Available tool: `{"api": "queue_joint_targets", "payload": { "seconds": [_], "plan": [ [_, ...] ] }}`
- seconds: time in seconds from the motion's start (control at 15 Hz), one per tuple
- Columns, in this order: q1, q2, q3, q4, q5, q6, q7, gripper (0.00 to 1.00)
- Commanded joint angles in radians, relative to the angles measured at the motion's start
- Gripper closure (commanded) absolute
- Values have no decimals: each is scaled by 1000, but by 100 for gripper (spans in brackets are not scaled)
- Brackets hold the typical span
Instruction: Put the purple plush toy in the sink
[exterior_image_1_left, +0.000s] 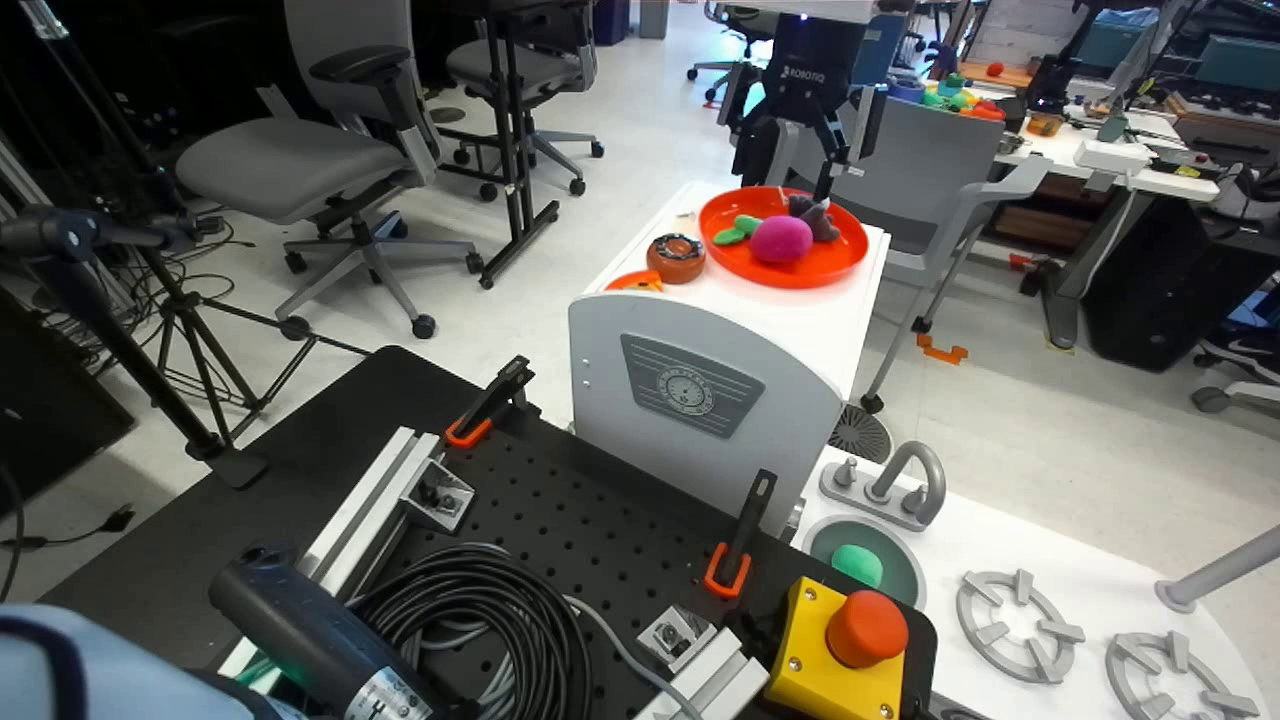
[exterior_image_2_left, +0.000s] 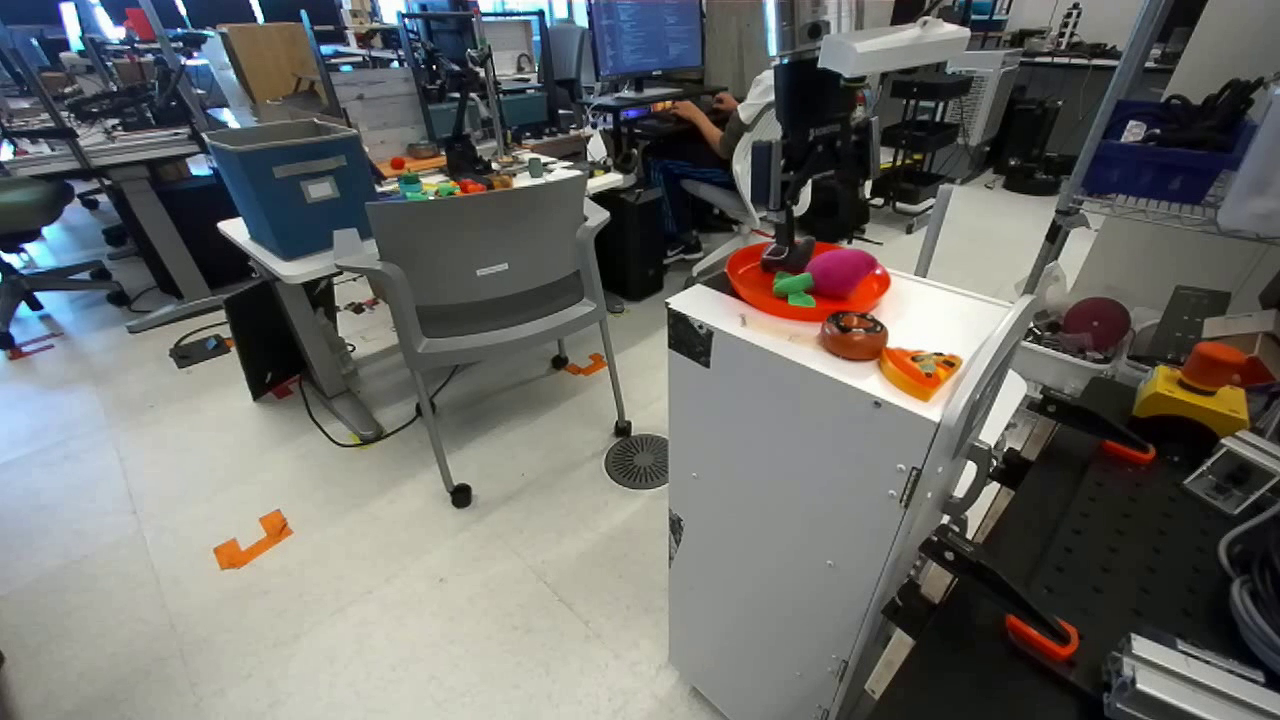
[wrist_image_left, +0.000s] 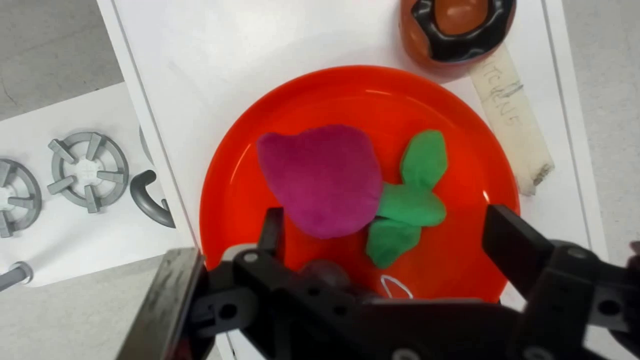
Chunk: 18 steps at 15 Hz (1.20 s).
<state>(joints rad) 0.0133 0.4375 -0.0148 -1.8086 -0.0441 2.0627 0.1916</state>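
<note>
The purple plush toy (exterior_image_1_left: 781, 239) with green leaves lies on its side in the orange-red bowl (exterior_image_1_left: 738, 262) on the white cabinet top. It also shows in an exterior view (exterior_image_2_left: 838, 272) and in the wrist view (wrist_image_left: 325, 180). My gripper (wrist_image_left: 386, 227) is open above the bowl, its fingers wide apart with nothing between them. In the wrist view the purple body lies toward the left finger and the leaves lie between the fingers. The grey sink (exterior_image_1_left: 902, 562) is low beside the cabinet, with a green round thing (exterior_image_1_left: 857, 566) in it. The sink is out of the wrist view.
A dark grey plush item (exterior_image_2_left: 787, 256) lies in the bowl beside the toy, partly hidden by my gripper in the wrist view. A brown donut piece (exterior_image_1_left: 676, 260) and a toy pizza slice (exterior_image_2_left: 920, 370) sit beside the bowl. A grey faucet (exterior_image_1_left: 905, 478) rises behind the sink.
</note>
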Motion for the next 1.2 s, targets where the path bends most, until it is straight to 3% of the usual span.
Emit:
{"api": "queue_joint_targets", "payload": {
  "seconds": [0.0, 0.6, 1.13],
  "plan": [
    [23, -29, -15, -37, -30, -14, 31, 0],
    [24, -66, -23, -103, -46, 26, 84, 0],
    [-3, -68, -16, -113, 22, 48, 61, 0]
  ]
}}
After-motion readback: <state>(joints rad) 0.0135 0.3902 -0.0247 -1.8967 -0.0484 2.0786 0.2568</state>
